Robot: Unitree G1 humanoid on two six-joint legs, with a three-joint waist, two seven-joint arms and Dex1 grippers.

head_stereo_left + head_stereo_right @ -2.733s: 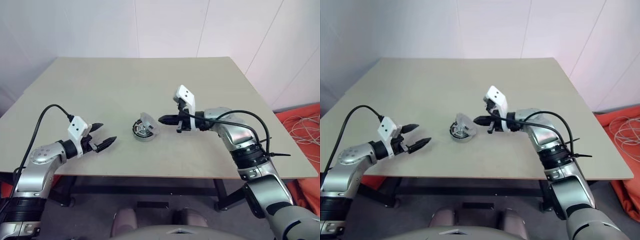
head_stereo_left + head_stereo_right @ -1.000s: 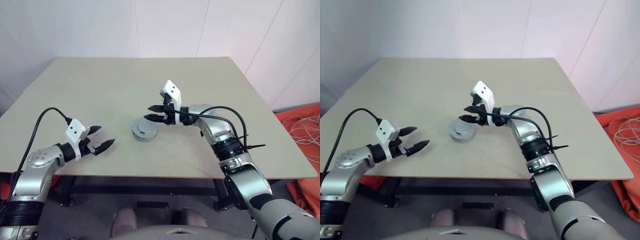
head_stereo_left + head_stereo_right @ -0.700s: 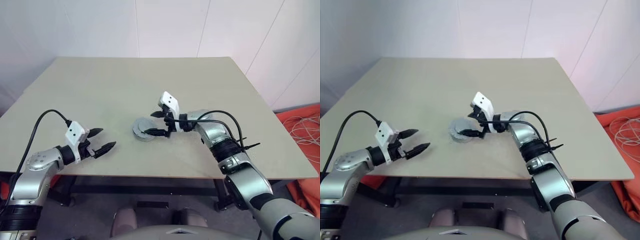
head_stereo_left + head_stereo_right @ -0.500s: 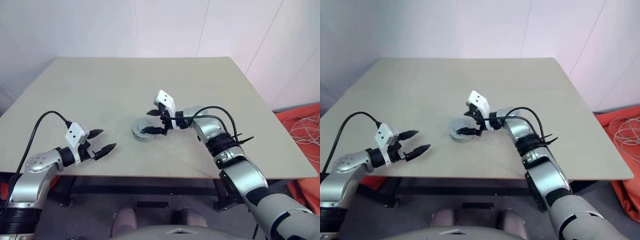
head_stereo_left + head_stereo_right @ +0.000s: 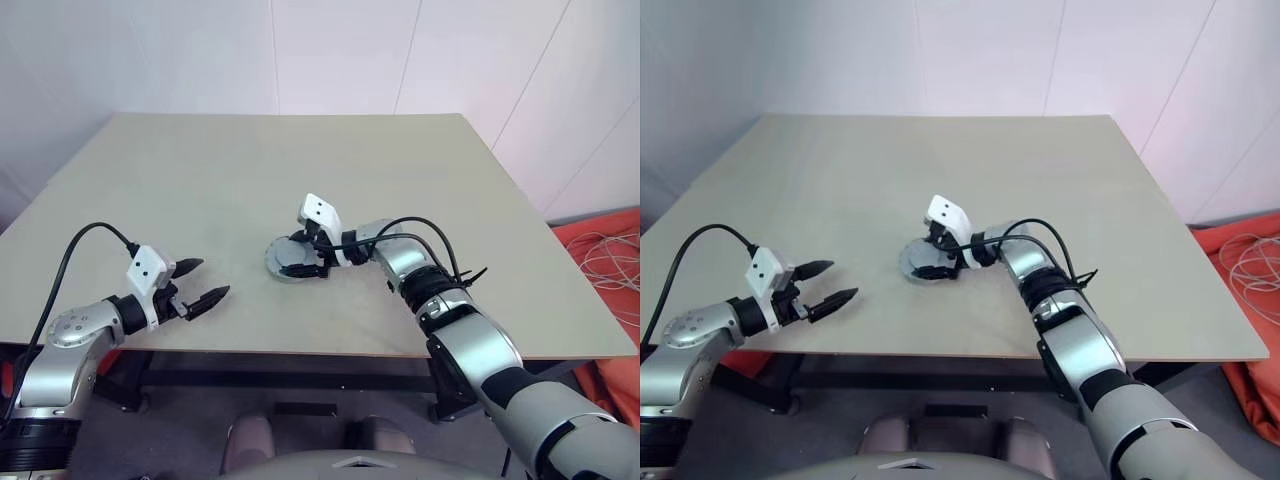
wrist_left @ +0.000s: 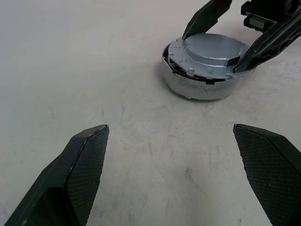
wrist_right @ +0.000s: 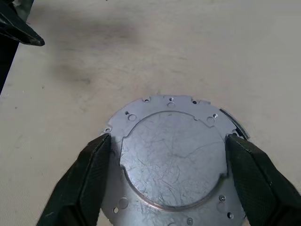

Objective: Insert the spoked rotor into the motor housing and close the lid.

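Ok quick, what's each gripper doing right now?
Left gripper: open, empty, off to the side of the motor housing.
Right gripper: open, fingers astride the lid on the housing; whether they pinch it cannot be told.

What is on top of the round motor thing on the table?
A flat round silvery metal lid with small holes lies on the squat round motor housing. The right gripper straddles it, fingers spread. What is inside the housing is covered.

the motor housing sits near the middle of the tabletop with the lid on it, the right tool straddling it, the left tool well apart to its left.
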